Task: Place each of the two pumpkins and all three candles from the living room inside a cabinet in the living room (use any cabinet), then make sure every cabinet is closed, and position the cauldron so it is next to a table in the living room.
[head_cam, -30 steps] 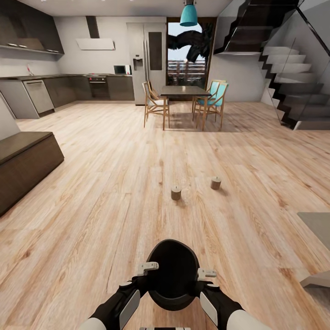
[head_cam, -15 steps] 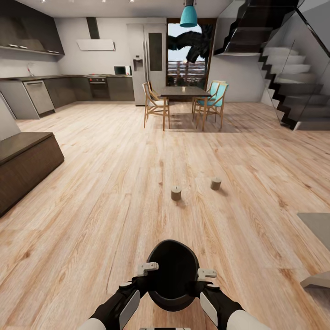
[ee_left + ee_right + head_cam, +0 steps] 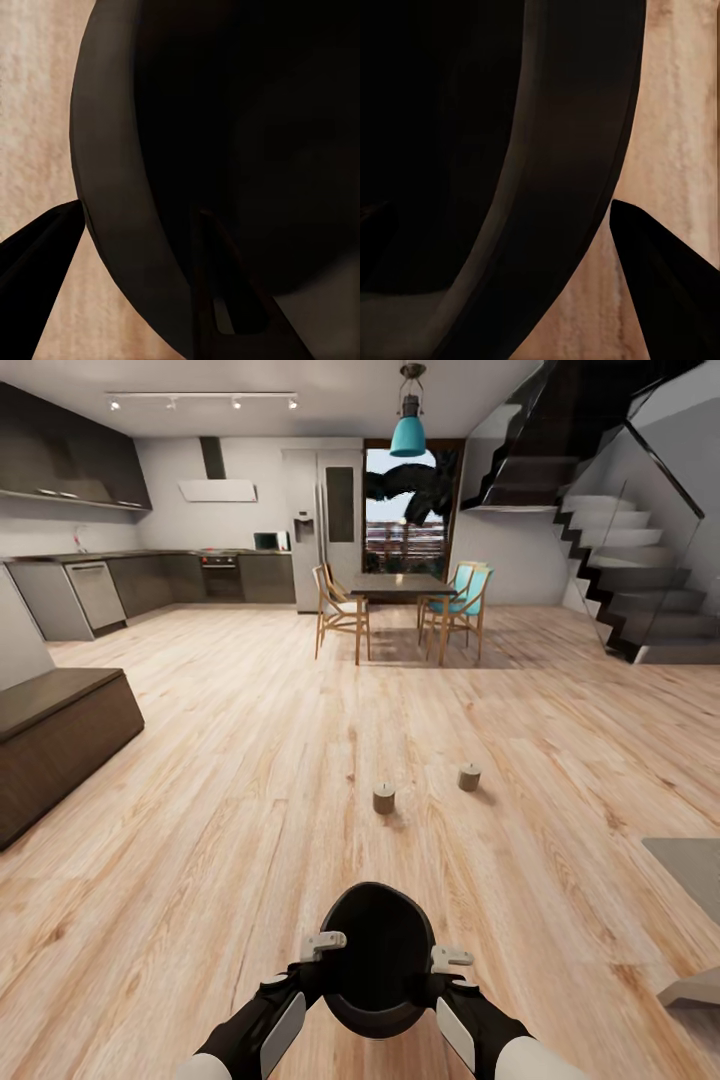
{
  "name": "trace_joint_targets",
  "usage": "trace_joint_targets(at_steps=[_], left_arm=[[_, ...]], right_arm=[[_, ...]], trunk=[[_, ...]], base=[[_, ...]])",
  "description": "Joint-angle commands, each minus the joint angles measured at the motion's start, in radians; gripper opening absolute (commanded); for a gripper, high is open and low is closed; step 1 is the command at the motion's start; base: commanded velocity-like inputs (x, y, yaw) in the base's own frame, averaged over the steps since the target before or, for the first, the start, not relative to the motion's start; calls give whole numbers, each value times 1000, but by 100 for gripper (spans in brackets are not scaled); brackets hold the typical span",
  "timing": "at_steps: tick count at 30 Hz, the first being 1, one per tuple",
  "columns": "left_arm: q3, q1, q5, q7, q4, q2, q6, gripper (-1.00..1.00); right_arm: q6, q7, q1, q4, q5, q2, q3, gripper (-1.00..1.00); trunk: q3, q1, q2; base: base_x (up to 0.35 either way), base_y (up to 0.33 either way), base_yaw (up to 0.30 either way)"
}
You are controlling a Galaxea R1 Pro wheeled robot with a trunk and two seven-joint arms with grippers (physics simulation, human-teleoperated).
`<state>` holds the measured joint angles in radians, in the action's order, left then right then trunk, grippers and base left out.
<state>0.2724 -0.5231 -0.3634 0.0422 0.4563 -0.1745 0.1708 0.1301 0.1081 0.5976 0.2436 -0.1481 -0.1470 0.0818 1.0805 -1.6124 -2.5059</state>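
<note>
Black pot: the matte-black cauldron (image 3: 378, 958) hangs low in the head view between both arms, above the plank floor (image 3: 200, 840), mouth tipped toward the camera; its left and right sides are partly covered by the grippers.
Hidden: the fingertips of both claws lie behind or inside the cauldron's wall, so the head view does not show how far they have closed.
Left claw: the left gripper (image 3: 322, 943) sits at the cauldron's left rim; in the left wrist view one dark finger (image 3: 225, 300) lies inside the bowl and the other (image 3: 37, 262) outside, the wall (image 3: 112, 187) between them, so it straddles and grips the rim.
Right claw: the right gripper (image 3: 448, 958) sits at the right rim; in the right wrist view one finger (image 3: 667, 285) lies outside the wall (image 3: 577, 150); its partner is lost in the black interior, so the clamp itself is hard to confirm, though the pose matches the left.
Arms: both forearms come up from the bottom edge, bent inward, wrists level, one at each side of the pot.
Candles: two stubby beige candles (image 3: 384, 798) (image 3: 469, 777) stand upright on the floor ahead, well apart from the cauldron and near one another.
Cabinet: the dark-brown cabinet (image 3: 60, 745) is cut off by the left edge.
Table: only a grey corner of the table (image 3: 690, 860) shows at the right edge.
Far off: dining table (image 3: 398, 586) with chairs (image 3: 338, 610), staircase (image 3: 620, 590), kitchen units (image 3: 150, 580).
</note>
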Motion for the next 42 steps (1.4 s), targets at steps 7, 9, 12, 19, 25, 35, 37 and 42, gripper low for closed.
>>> trace_joint_targets(at_steps=[7,9,12,19,25,35,37,42], left_arm=[[8,0,-15,4,1,0,4,-100],[8,0,-15,4,1,0,4,-100],[8,0,-16,4,1,0,4,-100],[8,0,-17,4,1,0,4,-100],[8,0,-16,4,1,0,4,-100],[8,0,-16,4,1,0,4,-100],[7,0,-17,4,1,0,4,-100],[-1,11,-10,-7,9,9,1,-100]], right_arm=[[5,1,1,12,-22,0,10,-100],[4,1,1,13,-22,0,10,-100],[3,-3,1,15,-22,1,10,-100],[-14,-11,1,16,-23,1,12,-100],[-16,-14,1,16,-23,1,12,-100],[-15,-15,1,16,-22,1,12,-100],[-16,-15,1,16,-23,1,12,-100],[-17,-7,2,-7,-19,1,3,-100]], trunk=[[-26,3,1],[-34,4,2],[-46,6,2],[-73,9,4],[-96,12,5],[-129,43,62],[-135,51,76],[-144,62,97]], base=[[0,0,0],[0,0,0],[0,0,0],[0,0,0],[0,0,0],[0,0,0],[0,0,0],[0,0,0]])
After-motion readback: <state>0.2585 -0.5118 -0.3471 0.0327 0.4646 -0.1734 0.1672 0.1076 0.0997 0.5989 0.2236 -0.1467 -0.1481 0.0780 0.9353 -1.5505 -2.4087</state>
